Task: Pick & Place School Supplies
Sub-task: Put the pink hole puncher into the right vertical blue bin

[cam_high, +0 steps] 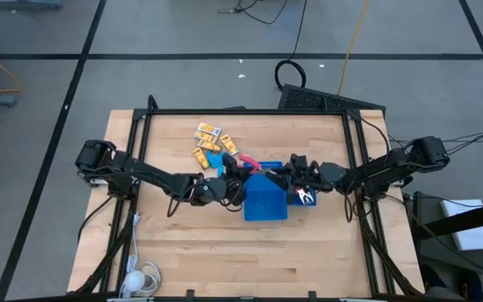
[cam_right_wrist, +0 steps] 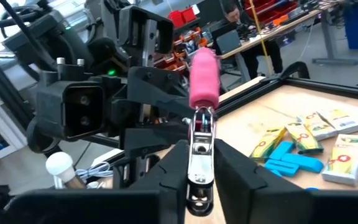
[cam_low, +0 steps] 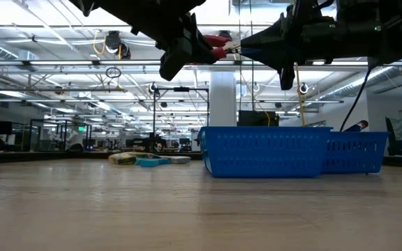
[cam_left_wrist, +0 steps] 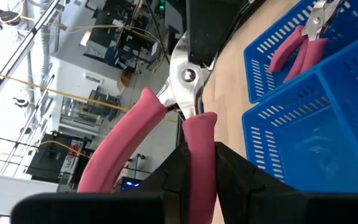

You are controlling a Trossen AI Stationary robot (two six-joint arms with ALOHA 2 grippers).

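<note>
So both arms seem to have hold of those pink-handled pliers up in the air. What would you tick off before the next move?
1. Left pincer shut on one handle of the pink-handled pliers: ok.
2. Right pincer closed on the pliers' metal end: ok, the fingers sit on either side of it.
3. Pliers lifted off the table, above the blue tray: ok.
4. Room in the tray: one compartment already holds another pair of pliers; the nearer one looks free: ok.
5. Grip firm enough for one arm to let go: cannot tell.
6. Yellow packets and light-blue pieces lie off to the side of the handover: ok.
</note>
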